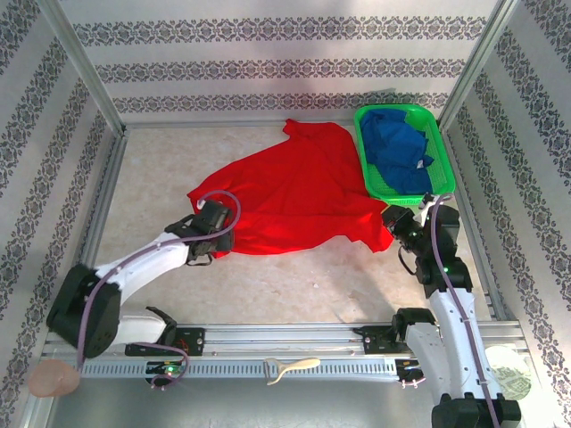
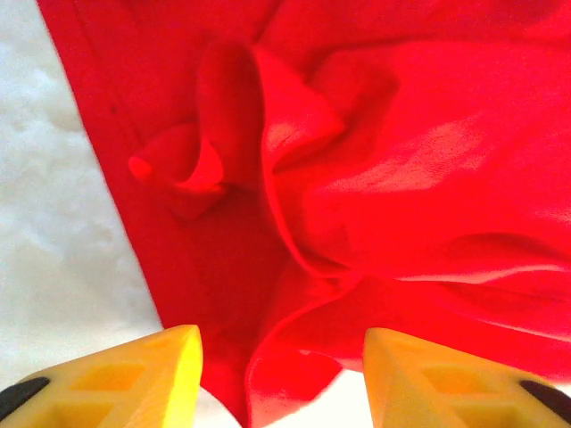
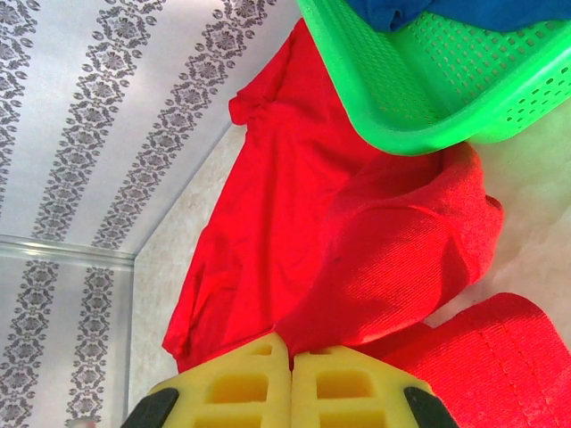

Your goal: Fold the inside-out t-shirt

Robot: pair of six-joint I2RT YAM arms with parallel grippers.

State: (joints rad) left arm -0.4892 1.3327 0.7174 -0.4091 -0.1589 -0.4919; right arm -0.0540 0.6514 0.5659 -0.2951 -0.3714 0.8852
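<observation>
Okay, the inside-out t-shirt (image 1: 285,201) lies spread and rumpled on the table (image 1: 294,285), mid to far right, its far-right edge touching the green basket (image 1: 359,134) that holds a blue garment (image 1: 397,147). The left claw (image 2: 281,379) is at the shirt's near-left edge, jaws roughly half apart. A bunched fold of red cloth sits between the yellow fingers (image 2: 134,374) with a gap on either side, so nothing is gripped. The right claw (image 3: 292,357) is at the shirt's near-right corner, just beside the basket's near end. Its jaws are pressed fully together, and the red cloth is pinched at the tips and rises in a ribbed hump toward the basket rim. The shirt is crumpled, with no neat fold visible.
</observation>
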